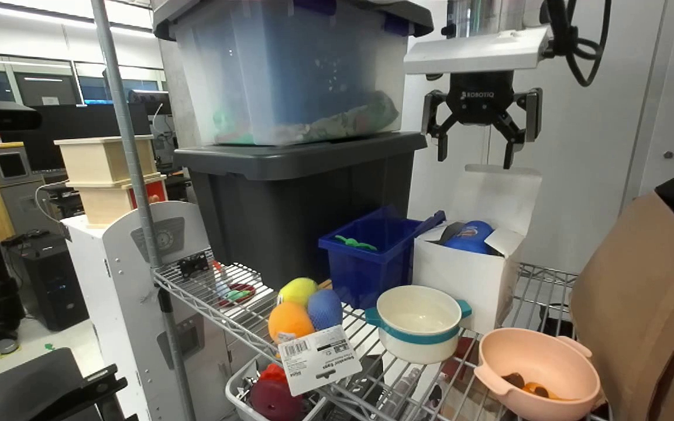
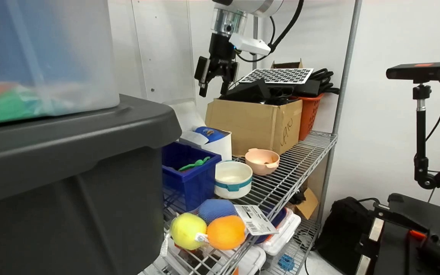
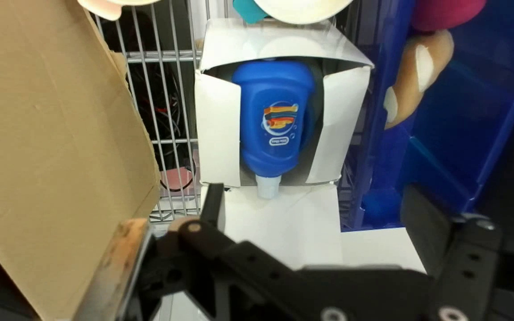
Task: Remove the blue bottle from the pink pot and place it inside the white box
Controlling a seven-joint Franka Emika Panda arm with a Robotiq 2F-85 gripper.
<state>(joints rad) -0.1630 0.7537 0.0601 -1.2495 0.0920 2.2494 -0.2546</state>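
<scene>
The blue bottle [image 3: 275, 102] lies in the mouth of the white box [image 3: 217, 129], label toward the wrist camera, its white cap resting at the edge by the raised flap. Both exterior views show the blue bottle [image 1: 470, 238] [image 2: 209, 133] showing above the white box's [image 1: 454, 275] [image 2: 222, 147] side flaps. My gripper [image 1: 475, 158] [image 2: 213, 91] hangs over the box, well above the bottle and apart from it. Its fingers are spread wide with nothing between them. Small brown and orange pieces sit in the pink pot [image 1: 533, 351] [image 2: 260, 162], whose edge alone enters the wrist view.
A dark-blue bin [image 1: 366, 263] stands beside the box, and a white-and-teal bowl [image 1: 419, 324] is in front. A cardboard box [image 2: 243, 122] flanks the other side. Stacked totes [image 1: 302, 204] rise behind the bin. Toy eggs [image 2: 225, 233] lie near the wire shelf's edge.
</scene>
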